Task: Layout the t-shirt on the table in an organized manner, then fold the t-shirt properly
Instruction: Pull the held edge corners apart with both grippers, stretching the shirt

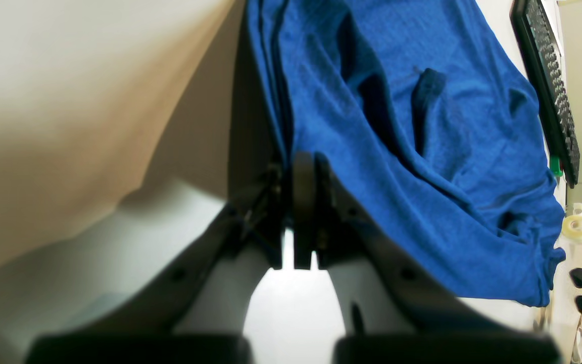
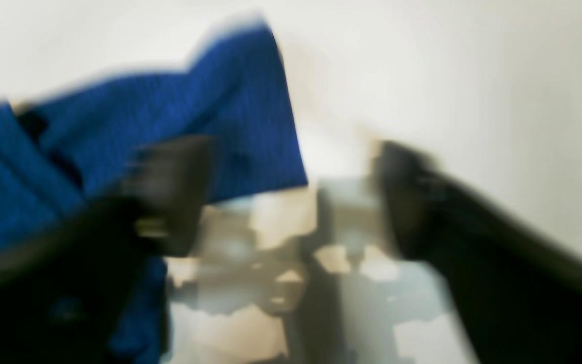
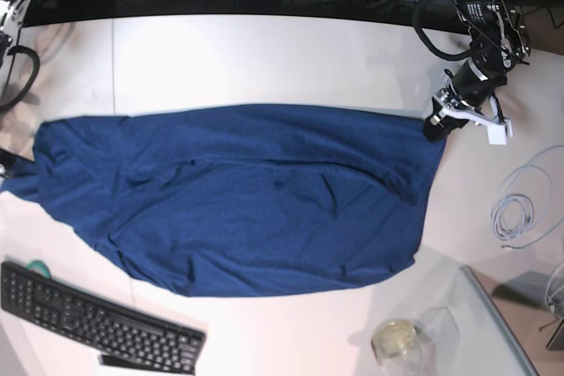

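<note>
The t-shirt lies spread wide across the white desk but wrinkled, so the layout step will go best if its far corner is pulled outward low and evenly until the creases flatten. The left tool is closed on the shirt's edge. The right tool, though blurred, seems spread wide and holding nothing beside a sleeve.

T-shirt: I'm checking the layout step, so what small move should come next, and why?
Probably the left gripper, shut on the t-shirt corner, should pull outward: the cloth is bunched and creased on the table. The right gripper is open, holding nothing.
</note>
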`<state>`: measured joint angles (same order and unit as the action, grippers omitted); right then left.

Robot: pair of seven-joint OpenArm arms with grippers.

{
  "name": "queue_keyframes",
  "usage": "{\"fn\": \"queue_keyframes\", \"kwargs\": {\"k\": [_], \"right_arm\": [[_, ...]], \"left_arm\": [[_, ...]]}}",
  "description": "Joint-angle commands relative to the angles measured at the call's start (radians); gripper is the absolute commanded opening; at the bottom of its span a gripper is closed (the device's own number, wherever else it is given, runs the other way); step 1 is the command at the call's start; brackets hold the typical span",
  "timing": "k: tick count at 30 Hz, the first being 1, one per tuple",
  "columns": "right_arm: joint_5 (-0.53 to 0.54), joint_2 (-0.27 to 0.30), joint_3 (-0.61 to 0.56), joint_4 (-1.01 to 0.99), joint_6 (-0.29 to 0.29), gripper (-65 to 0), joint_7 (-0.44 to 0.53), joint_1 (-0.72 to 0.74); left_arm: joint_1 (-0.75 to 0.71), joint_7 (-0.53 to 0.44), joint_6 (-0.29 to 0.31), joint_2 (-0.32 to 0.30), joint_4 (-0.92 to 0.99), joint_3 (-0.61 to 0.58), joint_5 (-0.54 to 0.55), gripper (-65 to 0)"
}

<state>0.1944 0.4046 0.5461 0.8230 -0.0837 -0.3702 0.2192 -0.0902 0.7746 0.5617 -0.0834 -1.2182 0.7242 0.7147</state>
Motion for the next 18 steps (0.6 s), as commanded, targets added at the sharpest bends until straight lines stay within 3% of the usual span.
{"fn": "queue_keyframes", "kwargs": {"k": [1, 3, 6, 8, 11, 14, 18], "right_arm": [[0.020, 0.007, 0.076, 0.100, 0.006, -8.3, 0.026, -0.028], [0.121, -0.091, 0.222, 0.301, -0.035, -9.8, 0.012, -0.128], [0.291, -0.209, 0.289, 0.580, -0.186, -10.2, -0.168, -0.258], [0.400, -0.275, 0.342, 0.657, -0.193, -10.5, -0.309, -0.306], [0.492, -0.356, 0.411, 0.661, -0.193, -10.5, -0.410, -0.318], [0.495, -0.398, 0.417, 0.643, -0.193, -10.5, -0.410, -0.318], [0.497, -0.399, 0.417, 0.566, -0.193, -10.7, -0.412, -0.306]], "left_arm": [[0.008, -0.014, 0.011, -0.013, -0.019, 0.002, 0.024, -65.0], [0.011, -0.014, 0.011, -0.013, -0.019, 0.002, 0.024, -65.0], [0.010, -0.014, 0.011, -0.013, -0.019, 0.005, 0.024, -65.0], [0.010, -0.014, 0.011, -0.013, -0.021, 0.002, 0.024, -65.0], [0.014, -0.014, 0.011, -0.013, -0.019, 0.001, 0.024, -65.0], [0.014, -0.014, 0.011, -0.013, -0.019, 0.001, 0.024, -65.0], [0.016, -0.014, 0.011, -0.013, -0.015, 0.001, 0.024, -65.0]]}}
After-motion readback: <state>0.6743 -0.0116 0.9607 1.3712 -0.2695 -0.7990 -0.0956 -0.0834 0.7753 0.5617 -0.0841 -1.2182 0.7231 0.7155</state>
